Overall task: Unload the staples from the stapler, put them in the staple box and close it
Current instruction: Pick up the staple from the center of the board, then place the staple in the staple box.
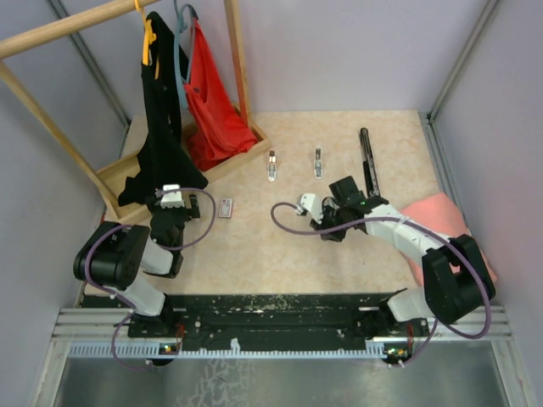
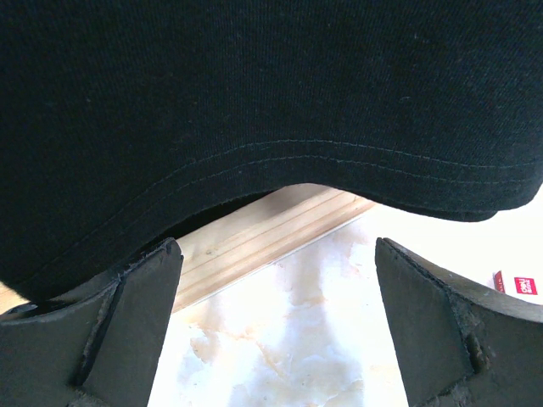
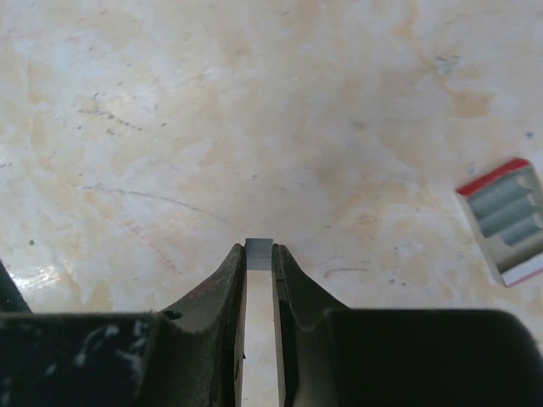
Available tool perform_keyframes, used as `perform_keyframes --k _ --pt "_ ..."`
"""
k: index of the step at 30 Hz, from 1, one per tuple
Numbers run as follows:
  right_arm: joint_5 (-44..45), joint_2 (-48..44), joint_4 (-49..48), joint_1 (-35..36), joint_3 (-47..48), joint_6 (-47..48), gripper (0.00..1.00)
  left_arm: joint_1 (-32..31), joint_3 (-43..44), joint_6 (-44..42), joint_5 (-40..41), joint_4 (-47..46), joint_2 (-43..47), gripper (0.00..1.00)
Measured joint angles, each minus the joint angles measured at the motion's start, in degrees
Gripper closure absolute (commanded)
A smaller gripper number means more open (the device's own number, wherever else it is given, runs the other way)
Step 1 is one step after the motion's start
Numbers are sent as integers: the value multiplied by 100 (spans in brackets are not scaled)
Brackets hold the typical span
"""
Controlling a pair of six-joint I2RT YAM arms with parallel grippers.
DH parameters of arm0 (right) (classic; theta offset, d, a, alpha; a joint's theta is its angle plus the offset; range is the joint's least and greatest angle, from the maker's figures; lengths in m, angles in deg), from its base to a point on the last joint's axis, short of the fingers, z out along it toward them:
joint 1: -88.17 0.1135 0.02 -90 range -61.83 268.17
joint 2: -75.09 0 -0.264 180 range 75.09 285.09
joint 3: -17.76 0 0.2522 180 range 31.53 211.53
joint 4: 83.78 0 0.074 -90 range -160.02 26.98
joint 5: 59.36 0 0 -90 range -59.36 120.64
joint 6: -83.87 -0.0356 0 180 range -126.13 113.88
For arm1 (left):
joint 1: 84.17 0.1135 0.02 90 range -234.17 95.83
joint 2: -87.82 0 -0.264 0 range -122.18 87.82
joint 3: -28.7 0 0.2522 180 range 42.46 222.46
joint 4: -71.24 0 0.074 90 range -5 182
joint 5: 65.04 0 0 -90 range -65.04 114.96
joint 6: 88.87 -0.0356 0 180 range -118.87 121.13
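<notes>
Top external view: a small red and white box (image 1: 226,207) lies on the pale table (image 1: 254,254). The stapler (image 1: 368,161) is far to the right of the box and a bit further back. It is long, thin and black, and it lies flat on the table with one end pointing at the back wall. Two silver clips (image 1: 271,165) lie between the box and the stapler, further back than the box and apart from each other. The right claw (image 1: 331,222) hangs over the table to the right of the box, near the stapler but not touching it. In the right wrist view this claw is almost closed. It pinches a thin grey strip of staples (image 3: 259,339) between its two fingers, and the end of the strip peeks out at the tips. The box sits off to the right there, with grey rows showing in it. The left claw (image 2: 276,288) is near the box, on its left. In the left wrist view its fingers are spread wide and hold nothing. The hem of a black shirt (image 1: 161,110) hangs just in front of them, and a corner of the box shows at the right edge. The shirt hangs on a wooden rack (image 1: 110,174) behind and left of the box, next to a red garment (image 1: 212,102). A pink cloth (image 1: 433,220) lies far to the right of the box.
</notes>
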Motion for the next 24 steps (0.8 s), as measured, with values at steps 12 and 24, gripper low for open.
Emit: perform_keyframes --k 12,24 --pt "155 525 -503 -796 741 -946 88 0 0 0 0 0 0 0" --pt "625 1593 -726 -1425 1665 -1912 88 0 0 0 0 0 0 0"
